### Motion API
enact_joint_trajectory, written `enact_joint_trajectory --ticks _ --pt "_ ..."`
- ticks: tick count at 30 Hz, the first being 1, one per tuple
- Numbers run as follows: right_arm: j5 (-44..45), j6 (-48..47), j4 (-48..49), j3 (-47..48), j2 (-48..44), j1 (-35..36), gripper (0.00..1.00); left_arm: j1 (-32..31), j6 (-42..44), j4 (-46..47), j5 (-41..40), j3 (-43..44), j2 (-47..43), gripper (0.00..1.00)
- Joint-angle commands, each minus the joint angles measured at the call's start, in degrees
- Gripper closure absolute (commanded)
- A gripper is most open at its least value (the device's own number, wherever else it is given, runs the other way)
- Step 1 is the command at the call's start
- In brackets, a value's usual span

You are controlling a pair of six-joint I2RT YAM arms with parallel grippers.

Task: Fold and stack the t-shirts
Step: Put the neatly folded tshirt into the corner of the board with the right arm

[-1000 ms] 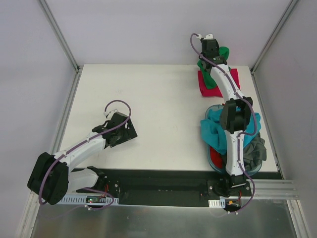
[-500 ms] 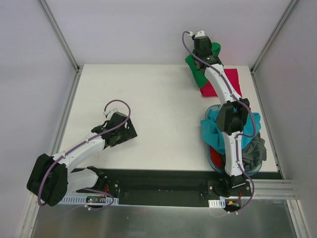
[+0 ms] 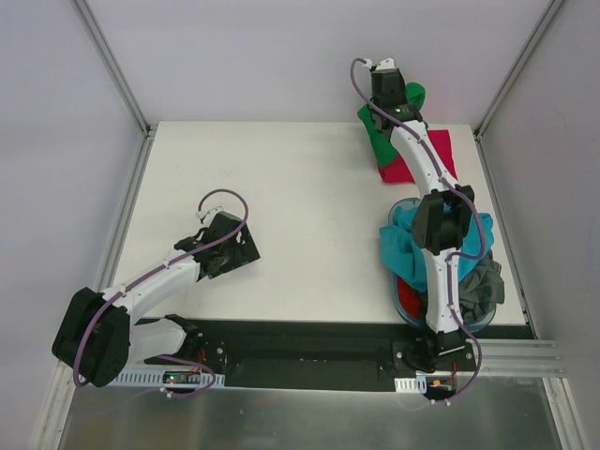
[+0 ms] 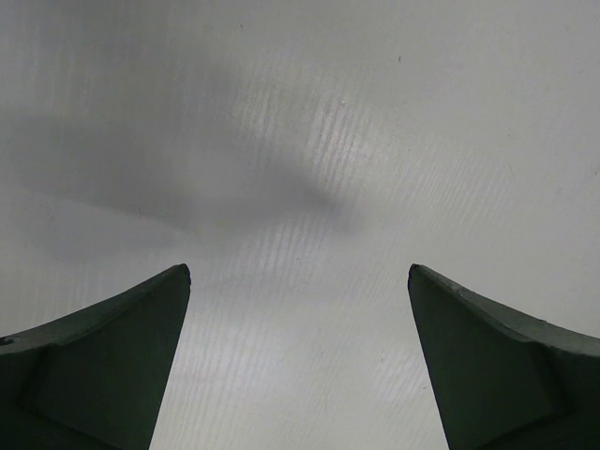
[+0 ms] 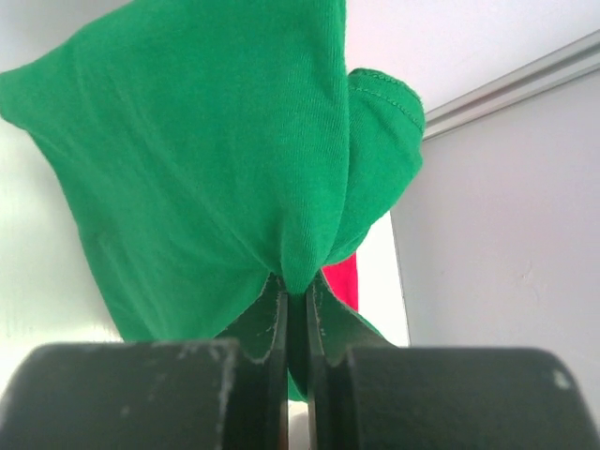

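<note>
My right gripper [image 3: 389, 94] is shut on the bright green t-shirt [image 3: 378, 134] and holds it lifted over the far right of the table; the wrist view shows the cloth [image 5: 216, 159] pinched between the fingers. Under it lies the folded crimson-pink t-shirt [image 3: 424, 155]; a strip of it shows in the wrist view [image 5: 343, 279]. A teal t-shirt [image 3: 405, 246], a red one [image 3: 410, 292] and a dark grey one [image 3: 486, 281] sit in the blue tub [image 3: 405, 305] at the near right. My left gripper [image 3: 246, 246] is open and empty over bare table [image 4: 300, 187].
The white table [image 3: 281, 187] is bounded by grey walls and metal corner rails [image 3: 111, 56]. The right arm reaches over the tub to the far right corner. The left arm rests low at the near left.
My right gripper lifted the green t-shirt off the crimson-pink one and swung it left, then slightly back right. The left arm has not moved.
</note>
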Motion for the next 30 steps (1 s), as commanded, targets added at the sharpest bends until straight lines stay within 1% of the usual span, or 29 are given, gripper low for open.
enact_joint_trajectory --ticks 1,5,9,17,23,26,27,29,30 --pt "0.15 3.12 2.8 -0.99 -1.34 -2.86 0.99 0.63 1.06 -0.66 -1.36 0.5 0.01 0.01" --pt "-3.89 5.85 1.48 -1.17 -0.64 -4.7 0.99 0.63 0.97 -0.66 -1.37 0.59 0.01 0.01" --pt "-6.17 5.85 1.56 -0.56 0.59 -6.37 0.99 0.63 1.06 -0.66 -1.45 0.5 -0.08 0.01" --pt "-10.05 7.52 1.65 -0.29 3.75 -9.71 0.99 0.63 1.85 -0.66 -1.45 1.73 1.15 0.01" --pt "-11.1 10.15 1.91 0.41 6.39 -12.35 0.99 0.63 2.12 -0.75 -1.37 2.43 1.59 0.01" --pt "-11.19 11.48 2.0 0.41 7.01 -13.67 0.96 0.63 2.2 -0.75 -1.28 2.78 1.94 0.01" --pt "-11.19 11.65 2.18 0.5 7.36 -14.11 0.89 0.63 2.38 -0.75 -1.28 2.96 2.21 0.01" --pt "-11.19 11.65 2.27 0.94 7.71 -14.55 0.6 0.63 2.29 -0.75 -1.28 3.22 2.29 0.01" --pt "-11.19 11.48 2.27 1.2 7.89 -14.72 0.4 0.63 2.29 -0.75 -1.19 3.4 2.38 0.01"
